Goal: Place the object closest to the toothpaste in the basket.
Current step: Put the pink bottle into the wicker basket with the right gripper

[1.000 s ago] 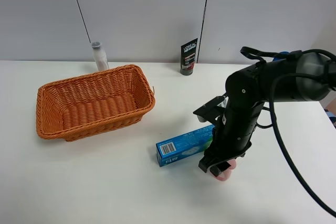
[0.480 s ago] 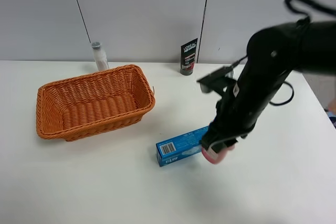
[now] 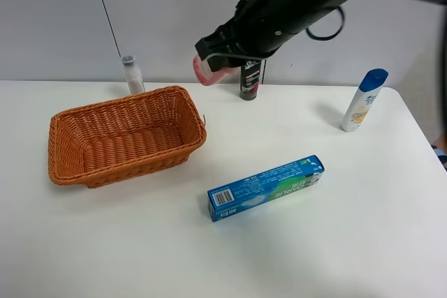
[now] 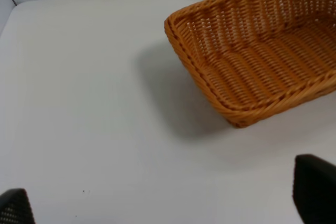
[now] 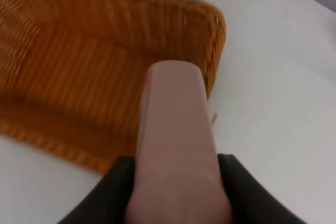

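My right gripper (image 3: 222, 59) is shut on a pink bottle (image 3: 207, 71) and holds it high in the air, just right of the basket's far right corner. In the right wrist view the pink bottle (image 5: 176, 145) sits between the black fingers (image 5: 113, 192), above the basket's corner (image 5: 210, 30). The orange wicker basket (image 3: 63, 144) stands at the left and is empty. The blue toothpaste box (image 3: 265, 188) lies flat at the middle front. My left gripper (image 4: 163, 203) is open and empty over bare table, near the basket (image 4: 189, 35).
A black tube (image 3: 250, 75) stands at the back centre. A small clear bottle (image 3: 132, 75) stands behind the basket. A white bottle with a blue cap (image 3: 362, 101) stands at the right. The white table (image 3: 105, 242) spreads around them.
My right arm has lifted the pink bottle from beside the toothpaste and swung it up and to the left, toward the basket. This uncovered the white bottle at the right.
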`<action>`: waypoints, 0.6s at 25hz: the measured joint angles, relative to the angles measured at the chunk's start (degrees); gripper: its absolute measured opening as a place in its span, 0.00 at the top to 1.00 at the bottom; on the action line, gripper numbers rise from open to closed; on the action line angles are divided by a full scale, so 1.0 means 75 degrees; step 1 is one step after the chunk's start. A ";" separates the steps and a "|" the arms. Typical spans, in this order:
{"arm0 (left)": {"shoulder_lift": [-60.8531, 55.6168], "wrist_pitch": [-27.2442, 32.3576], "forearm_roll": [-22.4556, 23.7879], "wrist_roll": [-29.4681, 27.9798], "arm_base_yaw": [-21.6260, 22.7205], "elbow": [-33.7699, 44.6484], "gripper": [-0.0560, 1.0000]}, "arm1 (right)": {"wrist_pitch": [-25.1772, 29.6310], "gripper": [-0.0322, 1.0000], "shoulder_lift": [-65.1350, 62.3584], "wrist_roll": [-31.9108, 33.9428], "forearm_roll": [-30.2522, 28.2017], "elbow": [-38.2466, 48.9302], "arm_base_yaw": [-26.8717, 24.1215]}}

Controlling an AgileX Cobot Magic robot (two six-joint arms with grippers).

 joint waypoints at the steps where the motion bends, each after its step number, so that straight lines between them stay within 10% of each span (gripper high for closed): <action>1: 0.0000 0.0000 0.0000 0.0000 0.0000 0.0000 0.01 | -0.0194 0.64 0.0474 -0.0059 0.0076 -0.0171 0.0019; 10: 0.0000 0.0000 0.0000 0.0000 0.0000 0.0000 0.01 | -0.0510 0.61 0.2886 -0.1537 0.0780 -0.1666 0.0543; 15: 0.0000 0.0000 0.0000 0.0000 0.0000 0.0000 0.01 | -0.0419 0.23 0.2922 -0.1667 0.1152 -0.1765 0.0662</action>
